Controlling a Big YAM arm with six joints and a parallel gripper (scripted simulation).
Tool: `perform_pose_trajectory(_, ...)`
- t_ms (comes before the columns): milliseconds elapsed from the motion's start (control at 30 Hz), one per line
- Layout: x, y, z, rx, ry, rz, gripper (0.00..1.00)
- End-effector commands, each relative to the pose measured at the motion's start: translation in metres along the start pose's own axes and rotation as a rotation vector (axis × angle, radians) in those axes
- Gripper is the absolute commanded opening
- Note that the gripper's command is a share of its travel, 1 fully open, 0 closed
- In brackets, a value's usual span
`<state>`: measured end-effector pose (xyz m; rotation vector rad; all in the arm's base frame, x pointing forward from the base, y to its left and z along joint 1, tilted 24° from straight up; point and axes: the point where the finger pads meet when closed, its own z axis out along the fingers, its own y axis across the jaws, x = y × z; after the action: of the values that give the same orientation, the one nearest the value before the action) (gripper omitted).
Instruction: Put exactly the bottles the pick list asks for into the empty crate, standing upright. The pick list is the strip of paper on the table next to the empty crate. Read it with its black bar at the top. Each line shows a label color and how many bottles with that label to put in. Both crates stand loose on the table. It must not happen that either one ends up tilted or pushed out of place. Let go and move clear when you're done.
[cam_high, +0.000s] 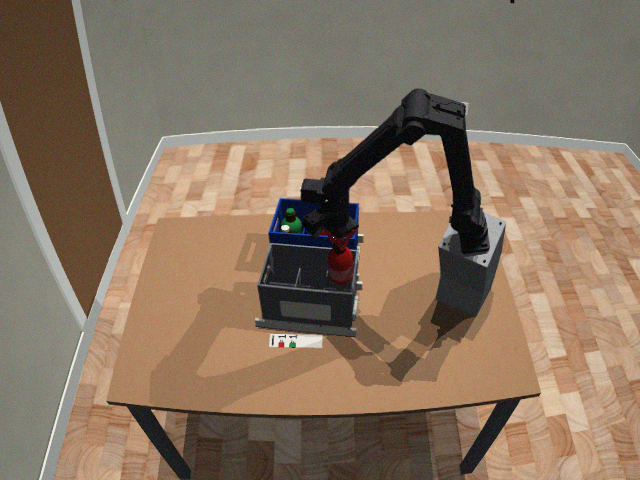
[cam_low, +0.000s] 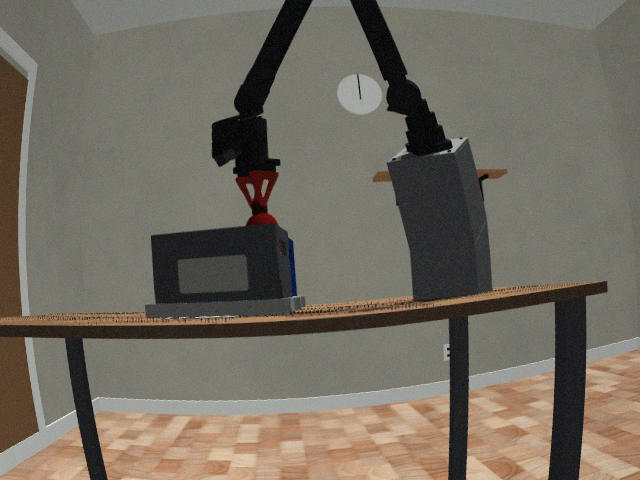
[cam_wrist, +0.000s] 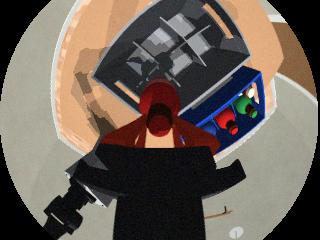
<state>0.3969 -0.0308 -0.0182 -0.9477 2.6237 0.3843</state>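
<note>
Pincer (cam_high: 340, 241) (cam_low: 259, 205) (cam_wrist: 159, 117), one, clamped on red bottle (cam_high: 340, 266) (cam_low: 262, 220) (cam_wrist: 159, 98), upright, partly inside grey crate (cam_high: 294, 304) (cam_low: 165, 268) (cam_wrist: 239, 49); best lowered plumb, clear of dividers, released only once seated.

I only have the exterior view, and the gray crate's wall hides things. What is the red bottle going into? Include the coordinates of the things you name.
Observer: The gray crate (cam_high: 307, 304) (cam_low: 165, 268) (cam_wrist: 172, 100) has dividers inside; the red bottle (cam_high: 340, 266) (cam_low: 262, 220) (cam_wrist: 159, 97) is partly inside, at its right end in the top view.

Operator: And what's in the blue crate behind?

Observer: Among others, a green bottle (cam_high: 292, 224) (cam_wrist: 244, 106).

Operator: Does the paper strip want that one?

Observer: The strip (cam_high: 310, 341) shows one red, one green, so yes.
</note>
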Motion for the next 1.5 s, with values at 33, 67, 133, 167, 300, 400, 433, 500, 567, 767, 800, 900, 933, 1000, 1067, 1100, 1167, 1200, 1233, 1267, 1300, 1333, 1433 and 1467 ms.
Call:
perform_pose_trajectory(33, -0.016, -0.013, -0.008, 0.044, -0.028, -0.010, 0.00)
perform_pose_trajectory(67, -0.014, -0.012, -0.003, 0.035, -0.021, -0.006, 0.00)
perform_pose_trajectory(133, -0.012, -0.011, 0.001, 0.030, -0.018, -0.003, 0.00)
perform_pose_trajectory(167, -0.012, -0.011, 0.000, 0.034, -0.021, -0.005, 0.00)
perform_pose_trajectory(300, -0.012, -0.011, -0.003, 0.043, -0.027, -0.005, 0.00)
perform_pose_trajectory(400, -0.004, -0.003, 0.012, 0.014, -0.006, 0.003, 0.00)
perform_pose_trajectory(433, -0.002, -0.001, 0.014, 0.010, -0.003, 0.005, 0.00)
perform_pose_trajectory(500, -0.008, -0.005, 0.008, 0.029, -0.017, -0.002, 0.00)
perform_pose_trajectory(567, -0.015, -0.014, 0.005, 0.047, -0.031, -0.007, 0.00)
perform_pose_trajectory(767, -0.015, -0.014, 0.012, 0.044, -0.029, -0.005, 0.00)
perform_pose_trajectory(800, -0.014, -0.016, 0.012, 0.045, -0.029, -0.001, 0.00)
perform_pose_trajectory(900, -0.017, -0.016, 0.009, 0.054, -0.036, -0.007, 0.00)
perform_pose_trajectory(933, -0.014, -0.013, 0.017, 0.040, -0.026, -0.006, 0.00)
perform_pose_trajectory(1000, -0.011, -0.008, 0.027, 0.021, -0.012, -0.006, 0.00)
perform_pose_trajectory(1067, -0.012, -0.009, 0.023, 0.034, -0.021, -0.006, 0.00)
perform_pose_trajectory(1100, -0.012, -0.011, 0.019, 0.044, -0.028, -0.003, 0.00)
perform_pose_trajectory(1167, -0.011, -0.012, 0.022, 0.041, -0.025, 0.001, 0.00)
perform_pose_trajectory(1200, -0.009, -0.010, 0.029, 0.030, -0.017, 0.001, 0.00)
perform_pose_trajectory(1233, -0.008, -0.007, 0.034, 0.020, -0.011, 0.000, 0.00)
perform_pose_trajectory(1267, -0.008, -0.006, 0.035, 0.019, -0.010, -0.002, 0.00)
perform_pose_trajectory(1300, -0.010, -0.006, 0.033, 0.024, -0.015, -0.005, 0.00)
perform_pose_trajectory(1333, -0.011, -0.008, 0.029, 0.035, -0.023, -0.006, 0.00)
perform_pose_trajectory(1433, -0.011, -0.009, 0.027, 0.041, -0.026, -0.003, 0.00)
perform_pose_trajectory(1467, -0.015, -0.017, 0.026, 0.052, -0.035, -0.001, 0.00)
